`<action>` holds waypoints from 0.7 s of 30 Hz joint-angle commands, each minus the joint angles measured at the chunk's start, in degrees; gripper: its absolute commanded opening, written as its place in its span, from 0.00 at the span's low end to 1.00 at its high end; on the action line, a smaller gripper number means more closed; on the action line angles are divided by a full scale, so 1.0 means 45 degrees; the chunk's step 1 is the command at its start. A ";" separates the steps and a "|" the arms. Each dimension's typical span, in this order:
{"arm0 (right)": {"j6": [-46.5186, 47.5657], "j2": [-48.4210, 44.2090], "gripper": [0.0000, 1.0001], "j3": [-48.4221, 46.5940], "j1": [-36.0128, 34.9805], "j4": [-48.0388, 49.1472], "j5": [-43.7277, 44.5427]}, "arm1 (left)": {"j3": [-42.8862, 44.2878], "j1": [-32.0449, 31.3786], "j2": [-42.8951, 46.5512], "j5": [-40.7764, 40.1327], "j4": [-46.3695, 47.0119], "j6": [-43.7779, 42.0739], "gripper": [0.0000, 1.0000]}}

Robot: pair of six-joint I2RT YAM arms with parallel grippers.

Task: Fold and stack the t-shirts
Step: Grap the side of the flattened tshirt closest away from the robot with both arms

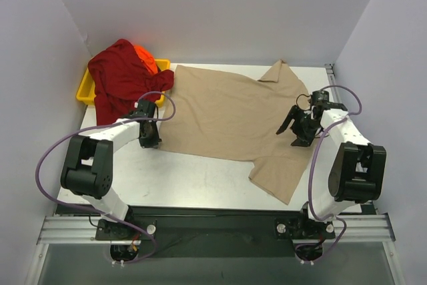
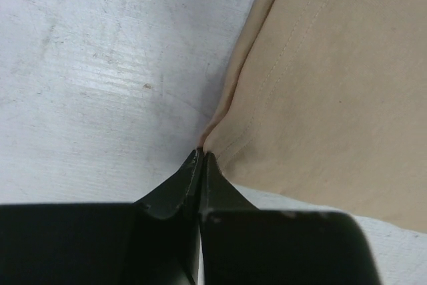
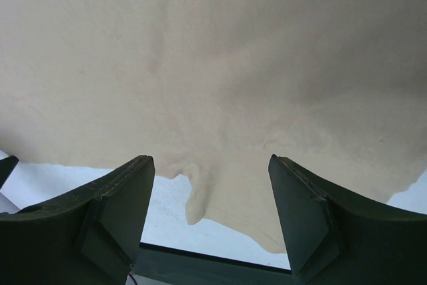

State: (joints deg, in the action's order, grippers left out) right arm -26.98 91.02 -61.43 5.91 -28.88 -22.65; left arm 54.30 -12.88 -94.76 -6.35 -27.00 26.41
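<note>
A tan t-shirt [image 1: 227, 115] lies spread flat across the middle of the table. My left gripper [image 1: 152, 141] is at its near left hem corner. In the left wrist view the jaws [image 2: 201, 154] are pressed together with the tan cloth [image 2: 320, 98] pinched at their tips. My right gripper [image 1: 295, 129] hovers over the shirt's right side with its fingers wide apart. In the right wrist view the tan shirt's [image 3: 213, 65] wavy edge lies below and between the open fingers [image 3: 127, 191], untouched. A dark red t-shirt [image 1: 120, 81] is heaped at the back left, with a bright orange one [image 1: 145, 57] peeking out behind it.
A yellow tray [image 1: 87, 91] sits under the red and orange shirts in the back left corner. Grey walls close in the table on the left, back and right. A dark rail runs along the table's near edge [image 3: 200, 265].
</note>
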 commanded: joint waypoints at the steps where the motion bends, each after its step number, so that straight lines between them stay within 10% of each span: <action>1: 0.0137 -0.0949 0.71 0.0388 -0.0025 -0.0592 0.0288 | 0.0003 0.0070 -0.0251 0.0278 0.0415 0.0068 0.00; 21: 0.0079 0.0142 0.70 0.2090 -0.0357 -0.0750 0.2436 | 0.0940 0.0675 -0.0914 0.1411 0.0903 -0.0635 0.00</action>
State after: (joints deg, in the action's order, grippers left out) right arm -25.74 88.92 -48.80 4.86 -31.57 -15.09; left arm 56.75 -10.66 -97.45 -0.75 -24.86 24.86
